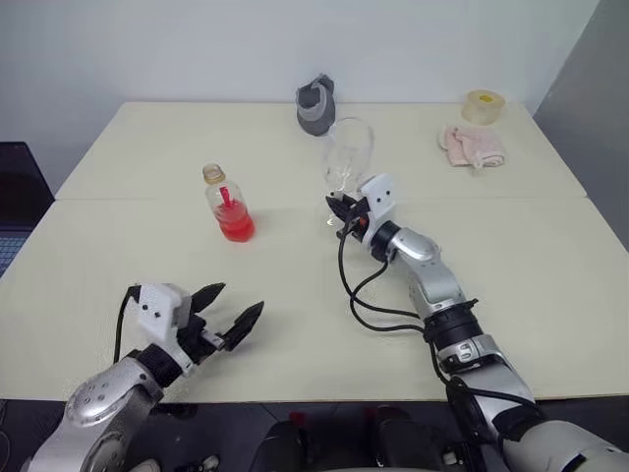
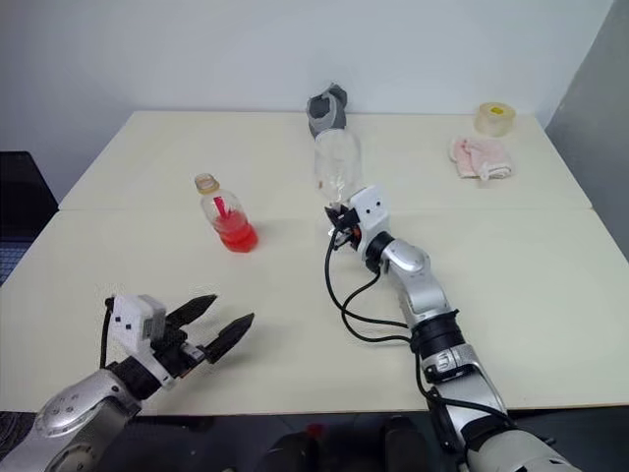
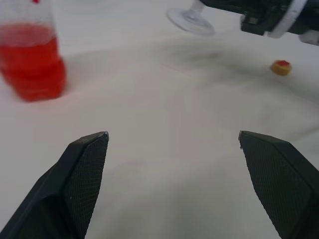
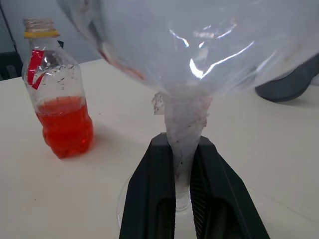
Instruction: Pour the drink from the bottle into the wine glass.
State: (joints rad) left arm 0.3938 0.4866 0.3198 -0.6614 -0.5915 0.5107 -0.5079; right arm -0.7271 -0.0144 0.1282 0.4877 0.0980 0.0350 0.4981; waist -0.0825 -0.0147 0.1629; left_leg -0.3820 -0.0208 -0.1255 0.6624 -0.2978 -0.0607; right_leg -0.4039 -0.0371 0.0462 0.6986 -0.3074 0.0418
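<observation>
Far table edge — grey holder (image 1: 315,103), tape roll (image 1: 484,105), pink cloth (image 1: 473,147).

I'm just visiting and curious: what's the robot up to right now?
Right gripper shut on wine glass stem. Left gripper open, holding nothing. Bottle uncapped, drink inside; cap on table. Nothing blocking.

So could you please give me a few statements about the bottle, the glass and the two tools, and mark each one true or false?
1. The right tool is closed on the stem of the wine glass. True.
2. The bottle still has its cap on. False: its neck is open, and a small yellow-and-red cap lies on the table.
3. The left tool is open and holds nothing. True.
4. The glass is half full of red drink. False: the drink is in the bottle, and the glass is empty.
5. The bottle lies on its side. False: it stands upright.
</observation>
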